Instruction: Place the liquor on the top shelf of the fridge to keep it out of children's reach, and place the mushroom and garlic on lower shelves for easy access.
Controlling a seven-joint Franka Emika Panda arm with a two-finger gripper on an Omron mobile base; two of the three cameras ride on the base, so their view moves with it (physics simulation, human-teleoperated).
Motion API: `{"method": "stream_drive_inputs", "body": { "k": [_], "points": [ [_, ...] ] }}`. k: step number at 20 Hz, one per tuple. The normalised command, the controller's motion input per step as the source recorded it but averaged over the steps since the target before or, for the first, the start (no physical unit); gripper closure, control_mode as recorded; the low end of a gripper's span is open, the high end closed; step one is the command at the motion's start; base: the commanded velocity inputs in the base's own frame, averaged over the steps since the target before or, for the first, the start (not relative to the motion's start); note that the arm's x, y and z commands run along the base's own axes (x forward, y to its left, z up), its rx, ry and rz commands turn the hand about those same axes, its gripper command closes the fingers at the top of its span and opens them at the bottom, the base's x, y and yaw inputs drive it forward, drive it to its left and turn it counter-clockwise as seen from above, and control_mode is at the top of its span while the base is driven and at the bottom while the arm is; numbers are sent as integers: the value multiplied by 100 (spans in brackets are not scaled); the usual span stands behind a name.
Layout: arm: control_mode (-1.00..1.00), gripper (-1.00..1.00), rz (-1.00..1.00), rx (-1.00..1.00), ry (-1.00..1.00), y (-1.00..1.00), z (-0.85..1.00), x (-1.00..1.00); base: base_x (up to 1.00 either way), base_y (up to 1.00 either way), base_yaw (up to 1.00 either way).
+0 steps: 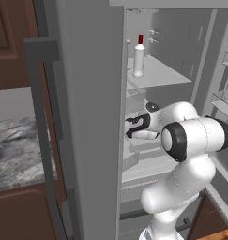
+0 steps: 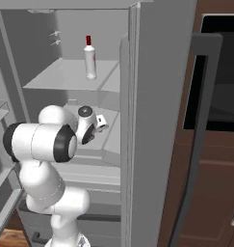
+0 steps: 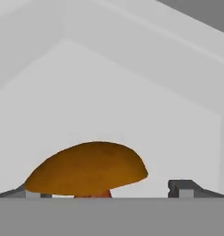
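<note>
Hand: released, its two tips spread wide with the mushroom [image 3: 88, 168] between them; in the hand view [image 3: 111, 189] nothing is gripped.
Left base view: the hand [image 1: 130, 127] reaches into the fridge [image 1: 87, 117] on a lower shelf [image 1: 148, 161], well below the bottle [image 1: 139, 56]. That bottle stands upright on the top shelf [image 1: 167, 75], near its front edge.
Right base view: the arm's wrist sits over the lower shelf [image 2: 109, 140], under the bottle [image 2: 90, 59]; the top shelf [image 2: 56, 77] carries the bottle alone. I cannot make out the mushroom from here.
Hand view: the orange-brown cap lies just ahead of the tips, resting on pale-grey shelf floor, with the fridge's back wall behind it.
Handling: the mushroom looks light, soft and easily bruised; its rounded cap is smooth and could slip. A gentle pinch across the cap's widest part would suit it best.
Garlic: I cannot tell where it is.
</note>
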Motion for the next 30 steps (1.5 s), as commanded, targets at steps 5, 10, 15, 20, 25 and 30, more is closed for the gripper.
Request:
{"method": "stream_drive_inputs", "body": {
  "k": [5, 10, 15, 20, 25, 30],
  "points": [
    [-100, -100, -2, 7, 8, -2, -3, -43, 0, 0, 0],
    [-100, -100, -1, 2, -13, 0, 76, -100, 0, 0, 0],
    [-100, -100, 0, 2, -9, 0, 94, -100, 0, 0, 0],
    [-100, -100, -3, 7, -4, 0, 99, -100, 0, 0, 0],
    [-100, -100, -12, 6, 1, -3, 100, -100, 0, 0, 0],
    [-100, -100, -9, 0, 6, 0, 91, -97, 0, 0, 0]
  ]
}}
